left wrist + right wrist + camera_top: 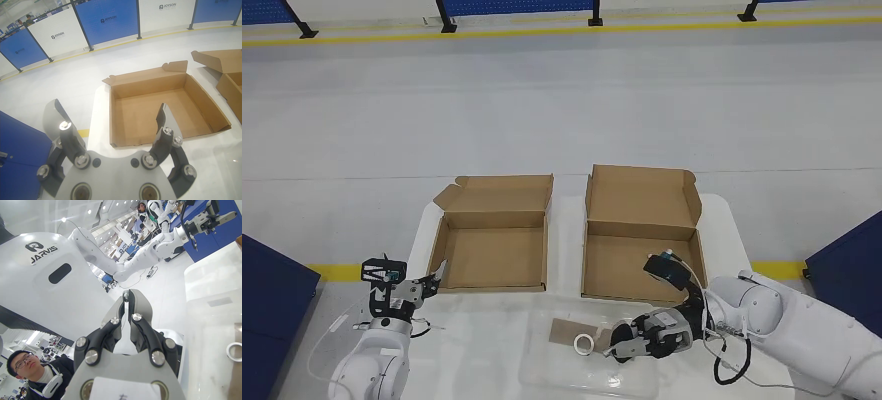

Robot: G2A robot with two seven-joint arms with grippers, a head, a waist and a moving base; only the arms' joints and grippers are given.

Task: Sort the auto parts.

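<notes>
- Top view lays out the whole table (564, 270): two open cardboard boxes sit side by side at its far half, the left box (492, 258) and the right box (640, 265), each with its lid flap folded back.
- At the near edge lies a clear tray (542, 372). In it are a brown cardboard strip (564, 331) and a white ring (583, 345), the ring resting near the strip's middle.
- The right arm bends in from the robot's right. The right gripper (617, 346) hangs over the tray, just beside the ring, with its fingertips turned toward the robot's left.
- Right wrist view brings out a detail too small to read from above: the right gripper (126, 296) has its fingers pressed together on a small metal part (125, 294), pinched at the very tips. The ring (233, 350) lies off to one side, apart from the fingers.
- Farther off in that picture, the left arm stretches out with the left gripper (229, 216) held up off the table.
- Left wrist view shows the left gripper (109, 108) with its fingers (163, 115) spread wide and nothing between them, aimed at the left box (205, 103).
- From above, the left gripper (430, 278) sits at the table's near left corner, just short of that box.
</notes>
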